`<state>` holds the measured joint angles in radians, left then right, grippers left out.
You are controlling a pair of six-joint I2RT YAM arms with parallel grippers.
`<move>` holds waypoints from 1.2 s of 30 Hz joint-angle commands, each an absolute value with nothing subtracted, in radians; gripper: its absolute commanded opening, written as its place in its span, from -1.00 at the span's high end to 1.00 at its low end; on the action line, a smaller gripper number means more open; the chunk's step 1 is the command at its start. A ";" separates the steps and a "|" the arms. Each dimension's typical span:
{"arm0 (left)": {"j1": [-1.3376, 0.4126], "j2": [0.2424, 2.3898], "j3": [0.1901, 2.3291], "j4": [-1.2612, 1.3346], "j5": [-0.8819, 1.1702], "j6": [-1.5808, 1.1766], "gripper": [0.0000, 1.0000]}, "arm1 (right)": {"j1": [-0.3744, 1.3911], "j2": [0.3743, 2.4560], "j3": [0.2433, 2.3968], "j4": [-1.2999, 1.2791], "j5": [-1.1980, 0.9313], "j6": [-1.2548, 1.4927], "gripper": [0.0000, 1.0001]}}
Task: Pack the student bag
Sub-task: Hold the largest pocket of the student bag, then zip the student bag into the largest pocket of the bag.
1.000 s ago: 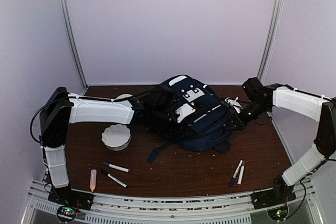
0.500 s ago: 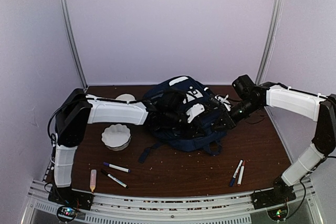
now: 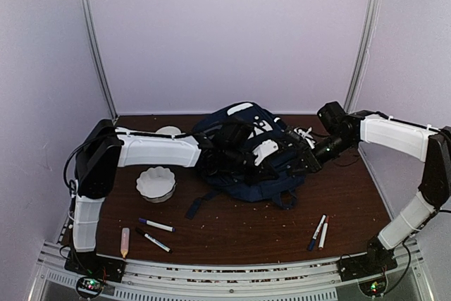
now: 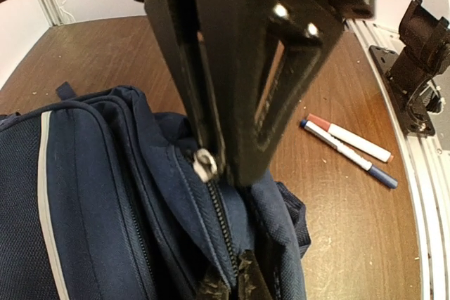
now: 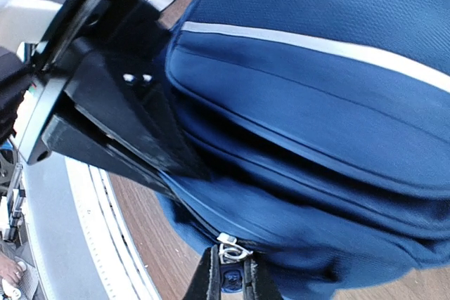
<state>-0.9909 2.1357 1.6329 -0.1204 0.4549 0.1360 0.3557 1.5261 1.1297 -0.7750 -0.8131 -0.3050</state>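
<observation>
The student bag (image 3: 243,174), navy with thin white stripes, lies in the middle of the table. Both grippers meet at its right end. My left gripper (image 3: 282,161) reaches across the bag; in its wrist view the left gripper (image 4: 229,286) is shut on the bag's fabric (image 4: 140,194) right at the zip line. A silver zip slider (image 4: 205,164) sits just ahead of it. My right gripper (image 5: 232,284) is shut on the blue zip pull (image 5: 231,279) under the silver slider (image 5: 229,249). From above, the right gripper (image 3: 306,163) is at the bag's right edge.
A white scalloped bowl (image 3: 156,183) stands left of the bag. Two markers (image 3: 156,225) and a small tube (image 3: 125,242) lie front left. Two more pens (image 3: 318,232) lie front right, also seen as pens (image 4: 348,147) near the right arm's base (image 4: 420,61).
The left jaws have closed onto the bag's fabric by the zip. The right arm and the bag have shifted a little to the left since a second ago, and the left arm to the right.
</observation>
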 commanded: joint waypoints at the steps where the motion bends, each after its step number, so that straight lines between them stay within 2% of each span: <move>1: -0.979 2.085 1.608 -0.221 0.389 0.192 0.98 | 0.232 1.533 1.127 -0.806 -0.760 -0.338 1.00; 18: -0.979 1.972 1.459 -0.267 0.239 0.334 1.00 | 0.013 1.797 1.263 -0.697 -0.695 -0.278 1.00; 29: -0.980 1.967 1.425 -0.187 0.190 0.402 1.00 | -0.057 1.635 1.083 -0.717 -0.626 -0.369 1.00; 36: -0.979 1.880 1.269 -0.103 0.047 0.426 1.00 | -0.084 1.557 1.005 -0.695 -0.603 -0.386 1.00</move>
<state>-1.0080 1.9636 1.3537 -0.0879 0.1940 0.3931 -0.0124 1.5925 1.0279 -0.7200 -0.7948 -0.3725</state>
